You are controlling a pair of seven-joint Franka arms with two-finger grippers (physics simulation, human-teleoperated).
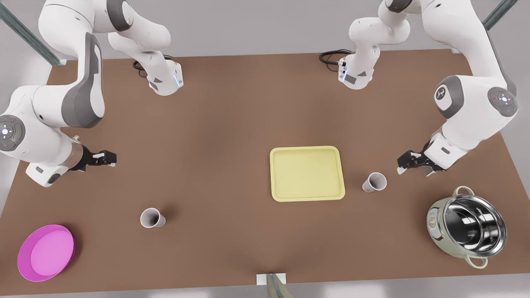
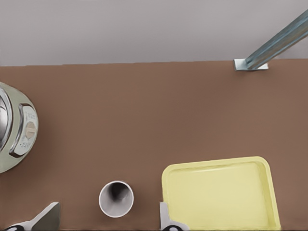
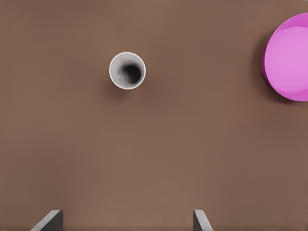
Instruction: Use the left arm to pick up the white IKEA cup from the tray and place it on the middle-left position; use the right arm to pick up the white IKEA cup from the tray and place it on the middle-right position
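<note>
The pale yellow tray (image 1: 307,173) (image 2: 221,192) lies empty right of the table's middle. One white cup (image 1: 374,182) (image 2: 116,198) stands upright on the bare table just off the tray's side toward the front view's right. My left gripper (image 1: 405,163) (image 2: 109,211) hovers open a little beyond that cup, nothing held. A second white cup (image 1: 152,217) (image 3: 127,70) stands upright on the table toward the front view's left. My right gripper (image 1: 108,158) (image 3: 127,211) hangs open, empty, well back from that cup.
A round magenta dish (image 1: 46,252) (image 3: 288,57) sits at the front corner on the front view's left. A steel pot (image 1: 468,227) (image 2: 12,127) stands at the front on the front view's right. Brown tabletop lies between the cups and behind the tray.
</note>
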